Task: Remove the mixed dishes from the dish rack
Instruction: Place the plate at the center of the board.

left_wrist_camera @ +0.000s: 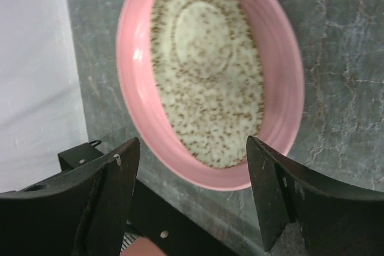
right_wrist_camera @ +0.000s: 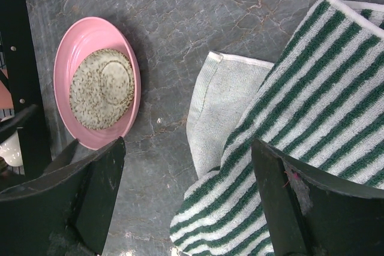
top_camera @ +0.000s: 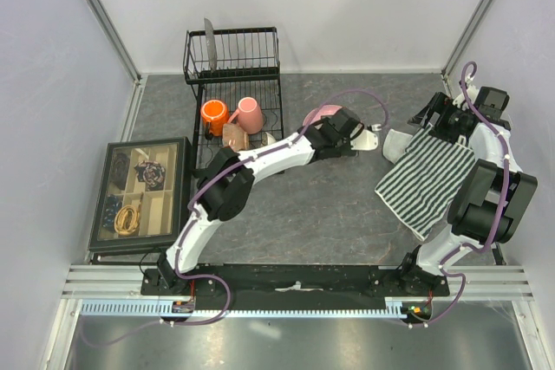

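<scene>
The wide pink dish (left_wrist_camera: 207, 64) with a speckled inside lies flat on the table just right of the black wire dish rack (top_camera: 234, 93). It also shows in the top view (top_camera: 319, 115) and the right wrist view (right_wrist_camera: 96, 82). My left gripper (left_wrist_camera: 192, 143) hovers over its near rim, open and empty, not touching it. An orange mug (top_camera: 213, 115), a pink mug (top_camera: 250, 114), a tan-brown bowl (top_camera: 234, 136) and a small white bowl (top_camera: 270, 139) sit in the rack. My right gripper (right_wrist_camera: 187, 145) is open and empty above the edge of the striped cloth (right_wrist_camera: 300, 118).
A black-framed box of trinkets (top_camera: 139, 192) stands left of the rack. A grey plate (top_camera: 209, 45) stands on edge in the rack's upright back basket. The striped cloth (top_camera: 429, 175) lies at the right. Walls close in at the back and both sides.
</scene>
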You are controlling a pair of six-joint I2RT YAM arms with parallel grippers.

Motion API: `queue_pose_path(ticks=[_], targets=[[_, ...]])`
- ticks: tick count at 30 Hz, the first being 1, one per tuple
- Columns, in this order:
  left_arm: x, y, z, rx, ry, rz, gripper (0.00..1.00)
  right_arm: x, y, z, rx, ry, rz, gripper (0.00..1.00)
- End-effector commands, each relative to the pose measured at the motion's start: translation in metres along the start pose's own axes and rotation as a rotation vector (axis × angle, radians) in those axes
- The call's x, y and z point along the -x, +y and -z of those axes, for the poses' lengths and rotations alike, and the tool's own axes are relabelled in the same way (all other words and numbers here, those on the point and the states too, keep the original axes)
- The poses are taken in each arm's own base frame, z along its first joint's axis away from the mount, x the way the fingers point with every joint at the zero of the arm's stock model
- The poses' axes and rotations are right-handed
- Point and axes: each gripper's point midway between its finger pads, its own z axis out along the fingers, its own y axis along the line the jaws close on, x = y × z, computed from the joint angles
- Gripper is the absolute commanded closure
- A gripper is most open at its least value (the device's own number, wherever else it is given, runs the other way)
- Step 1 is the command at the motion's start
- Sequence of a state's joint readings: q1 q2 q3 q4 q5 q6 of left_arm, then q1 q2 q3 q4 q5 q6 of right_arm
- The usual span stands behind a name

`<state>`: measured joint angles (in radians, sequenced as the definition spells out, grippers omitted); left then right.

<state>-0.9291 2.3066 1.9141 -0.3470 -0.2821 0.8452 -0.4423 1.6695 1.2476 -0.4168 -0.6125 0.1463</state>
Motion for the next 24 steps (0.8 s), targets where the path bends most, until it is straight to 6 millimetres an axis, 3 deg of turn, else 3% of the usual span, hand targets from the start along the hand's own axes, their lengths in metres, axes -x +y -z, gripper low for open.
queue_pose_path(ticks=[1,2,12,16,24], targets=[[0.035,0.084,0.073,0.161,-0.144,0.174,0.20,0.004,0.001,0.000,0.014,-0.020,0.014,0.07],[0.034,0.088,0.078,0.168,-0.148,0.194,0.16,0.005,0.001,0.000,0.012,-0.021,0.013,0.07],[0.018,0.167,0.165,0.297,-0.262,0.432,0.15,0.005,0.004,0.001,0.024,-0.022,0.021,0.02],[0.008,0.201,0.214,0.329,-0.358,0.572,0.14,0.005,0.004,0.002,0.024,-0.026,0.021,0.02],[-0.052,0.264,0.271,0.447,-0.368,0.784,0.12,0.003,0.004,-0.001,0.035,-0.015,0.010,0.02]])
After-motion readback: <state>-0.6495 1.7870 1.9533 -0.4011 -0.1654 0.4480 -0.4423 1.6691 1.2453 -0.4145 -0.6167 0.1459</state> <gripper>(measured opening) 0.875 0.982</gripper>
